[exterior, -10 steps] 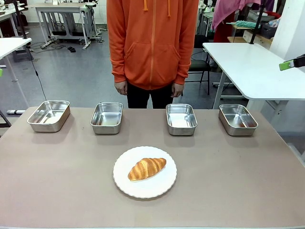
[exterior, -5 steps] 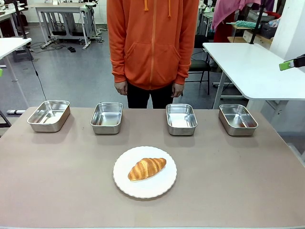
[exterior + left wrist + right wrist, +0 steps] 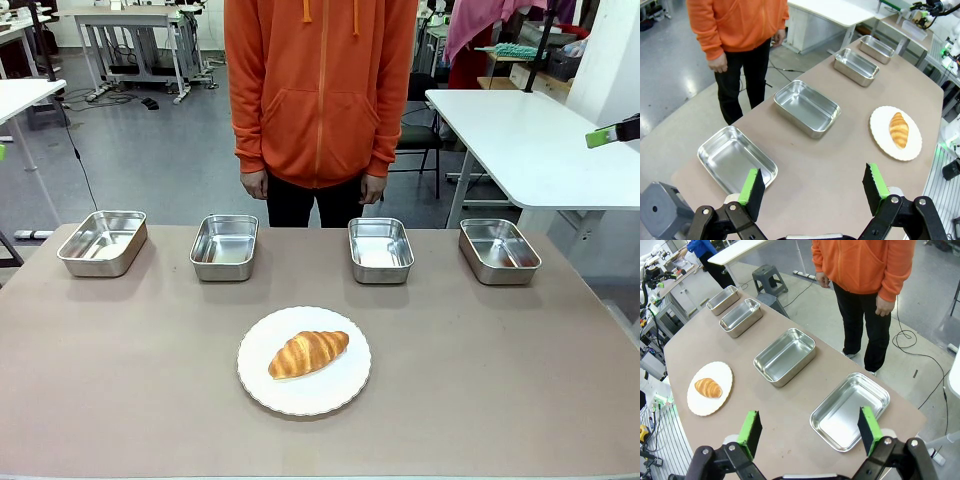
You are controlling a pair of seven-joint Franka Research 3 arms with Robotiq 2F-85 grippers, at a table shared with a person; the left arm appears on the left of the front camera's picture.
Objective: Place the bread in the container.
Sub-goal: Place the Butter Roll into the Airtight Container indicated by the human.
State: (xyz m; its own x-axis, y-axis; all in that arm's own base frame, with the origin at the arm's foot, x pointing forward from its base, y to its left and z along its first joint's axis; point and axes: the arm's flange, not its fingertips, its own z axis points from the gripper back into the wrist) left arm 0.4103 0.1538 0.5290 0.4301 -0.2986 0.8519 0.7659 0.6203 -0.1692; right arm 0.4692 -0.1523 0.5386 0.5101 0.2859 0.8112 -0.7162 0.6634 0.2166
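1. Your bread (image 3: pixel 308 353) lies on the white plate (image 3: pixel 340 398), midway along the surface and toward its near edge. Four steel pans (image 3: pixel 222 272) line the far edge.
2. Both hang above the surface, spread wide and empty: the left end effector (image 3: pixel 812 180) and the right end effector (image 3: pixel 809 420).
3. Expect the bread to be light, flaky and easily crushed. Pinch gently across its thick middle, not its tapered tips.
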